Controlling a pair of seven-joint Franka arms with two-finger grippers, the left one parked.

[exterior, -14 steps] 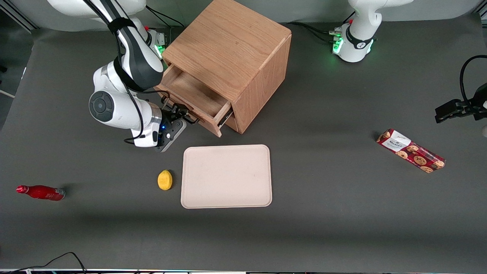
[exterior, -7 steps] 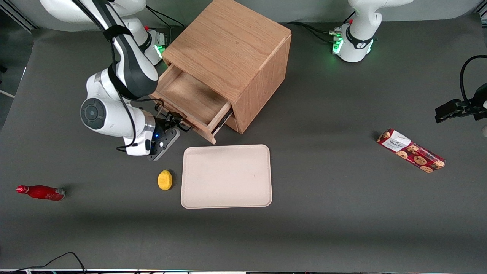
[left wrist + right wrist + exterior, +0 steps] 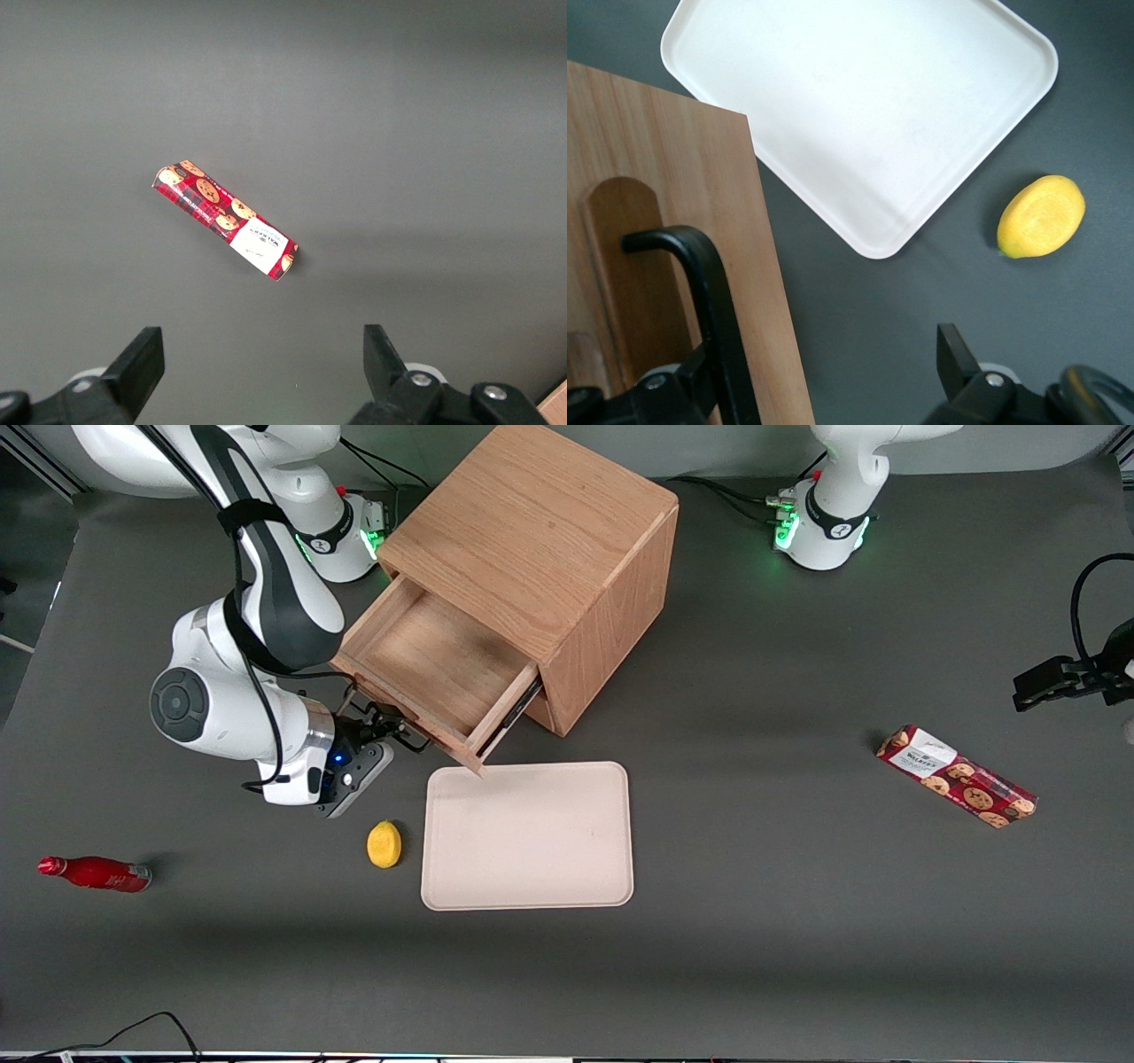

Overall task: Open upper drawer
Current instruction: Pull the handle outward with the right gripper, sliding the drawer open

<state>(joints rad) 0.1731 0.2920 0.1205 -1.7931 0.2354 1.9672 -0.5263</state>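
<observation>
While the red bottle (image 3: 93,872) is lying toward the working arm's end of the worktop (image 3: 797,921), the tool (image 3: 383,728) is open at the black handle (image 3: 709,292) of the upper drawer (image 3: 425,673); the drawer is sticking out of the cabinet (image 3: 549,540), above the lemon (image 3: 384,843) and tray (image 3: 528,835); the biscuit pack (image 3: 955,776) is lying toward the parked arm's end.

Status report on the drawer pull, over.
Gripper at the upper drawer's black handle. Drawer pulled well out, inside bare. Tray just below its corner; lemon close by.
</observation>
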